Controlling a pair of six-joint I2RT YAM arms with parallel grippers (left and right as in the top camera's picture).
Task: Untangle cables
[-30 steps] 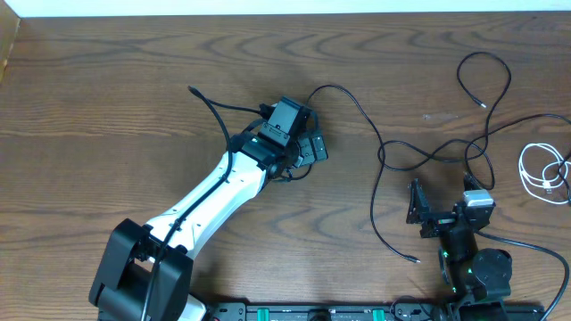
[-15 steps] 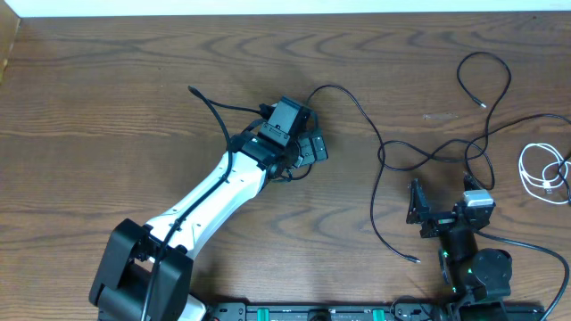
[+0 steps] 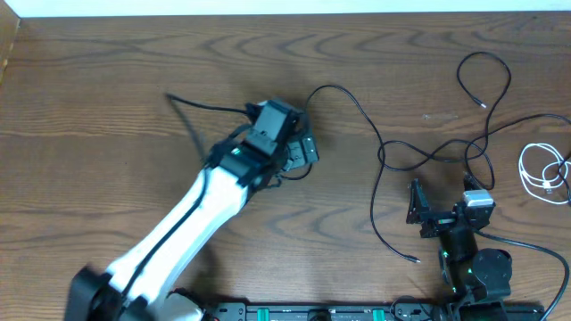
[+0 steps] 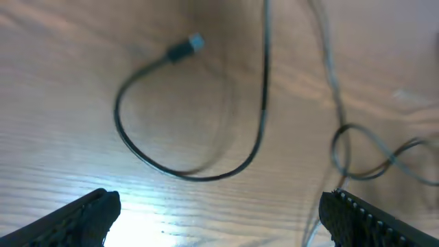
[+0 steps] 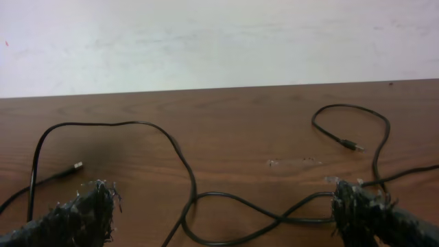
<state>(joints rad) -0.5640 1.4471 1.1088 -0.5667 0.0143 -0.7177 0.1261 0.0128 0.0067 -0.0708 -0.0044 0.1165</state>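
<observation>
Long black cables (image 3: 378, 169) run over the right half of the wooden table and cross in a tangle (image 3: 437, 152). A short white cable (image 3: 542, 174) lies coiled at the right edge. My left gripper (image 3: 302, 150) hangs open, above one black cable's curled end (image 3: 314, 91). In the left wrist view that cable loop (image 4: 206, 175) and its plug (image 4: 194, 42) lie beyond the open gripper (image 4: 219, 219), with nothing between the fingers. My right gripper (image 3: 443, 194) stands open just below the tangle. The crossed strands (image 5: 274, 216) lie on the table between its fingertips (image 5: 75, 219).
The table's far edge (image 5: 219, 88) meets a white wall. A thicker black wire (image 3: 192, 105) fixed to the left arm sticks out to the upper left. The arm bases and a black rail (image 3: 357, 312) sit along the near edge.
The left arm has swung left and its gripper has shifted slightly left and up, taking the arm's own wire with it. The right arm and the cables have not moved.
</observation>
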